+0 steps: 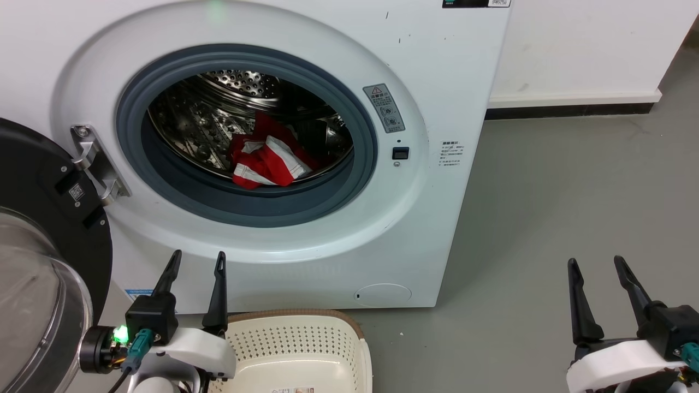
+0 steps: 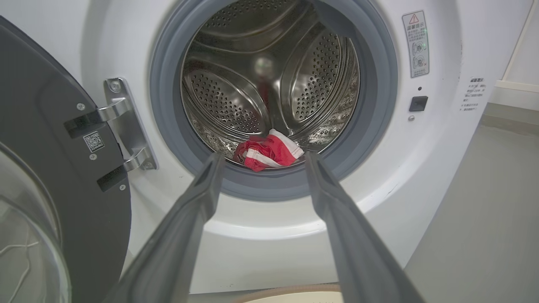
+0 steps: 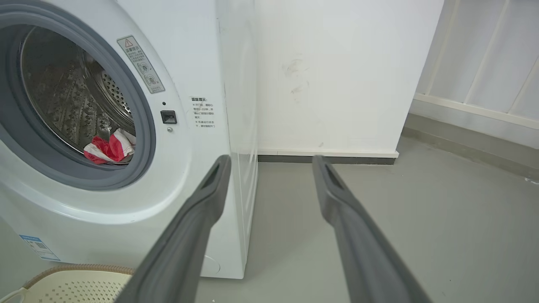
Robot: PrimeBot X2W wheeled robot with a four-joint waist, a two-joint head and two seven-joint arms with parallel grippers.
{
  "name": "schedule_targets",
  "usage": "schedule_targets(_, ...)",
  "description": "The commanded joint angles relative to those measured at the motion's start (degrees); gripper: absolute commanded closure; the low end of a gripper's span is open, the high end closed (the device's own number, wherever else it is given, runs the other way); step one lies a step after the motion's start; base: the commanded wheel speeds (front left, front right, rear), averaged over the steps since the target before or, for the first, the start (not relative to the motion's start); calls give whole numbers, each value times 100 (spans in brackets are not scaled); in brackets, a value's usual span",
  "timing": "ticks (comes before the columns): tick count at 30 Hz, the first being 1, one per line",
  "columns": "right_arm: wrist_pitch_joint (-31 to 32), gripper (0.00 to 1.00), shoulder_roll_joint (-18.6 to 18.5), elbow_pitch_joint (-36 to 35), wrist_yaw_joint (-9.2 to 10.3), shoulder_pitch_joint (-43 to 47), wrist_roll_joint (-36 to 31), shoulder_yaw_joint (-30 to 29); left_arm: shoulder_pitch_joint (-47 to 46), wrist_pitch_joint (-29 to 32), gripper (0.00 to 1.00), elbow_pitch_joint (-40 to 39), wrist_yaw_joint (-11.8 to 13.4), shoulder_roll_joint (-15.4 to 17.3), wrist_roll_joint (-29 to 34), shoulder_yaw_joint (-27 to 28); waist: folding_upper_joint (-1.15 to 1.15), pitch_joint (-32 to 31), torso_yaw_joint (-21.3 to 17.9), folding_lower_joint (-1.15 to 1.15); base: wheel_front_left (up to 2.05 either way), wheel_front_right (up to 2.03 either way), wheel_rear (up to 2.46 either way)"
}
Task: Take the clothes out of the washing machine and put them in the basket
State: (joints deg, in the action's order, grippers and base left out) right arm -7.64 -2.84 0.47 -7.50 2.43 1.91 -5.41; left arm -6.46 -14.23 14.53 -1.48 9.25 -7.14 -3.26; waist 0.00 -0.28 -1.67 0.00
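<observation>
1. Nearest to me are two grippers. My left gripper [image 1: 198, 255] sits at the lower left, its two dark fingers spread apart with nothing between them, and its white wrist hides the basket's left corner.
2. My right gripper [image 1: 595, 261] sits at the lower right over the grey floor [image 1: 546, 218], well apart from the machine. Its two fingers are likewise parted and empty, and its body is cut off by the frame's corner.
3. One basket [image 1: 306, 341] stands on the floor just in front of the washing machine [image 1: 437, 82], below the opening. I see only its far part, because the bottom edge cuts off the rest. A sliver of label [image 1: 295, 390] on its bottom is unreadable.
4. One round door [image 1: 33, 180] stands open at the left on one metal hinge [image 1: 95, 164]. Its dark frame and glass bowl are cut off by the left edge.
5. There is one machine, and its top runs out of frame. One grey rubber ring [image 1: 360, 180] circles the opening. The print on the one warning sticker [image 1: 385, 107] beside it is too small to read.
6. Deepest is the steel drum [image 1: 218, 109]. One red and white bundle of clothes [image 1: 267, 158] lies on its bottom, just behind the ring's lower lip. I cannot tell whether it is one garment or several, nor make out the dark patch behind it
</observation>
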Motion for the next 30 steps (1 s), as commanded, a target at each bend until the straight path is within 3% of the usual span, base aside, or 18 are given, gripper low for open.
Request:
schedule_targets(1,-44,0,-7,-1,2,48,-62,-19,-73,-48,0,19,-3,-4,112,23,0,-1,1,0,0,0,0)
schedule_targets(30,-125,0,-4,113,2,-80,-5,-119,-333,-98,0,312,-243,-133,319,260,0,165,11,0,0,0,0)
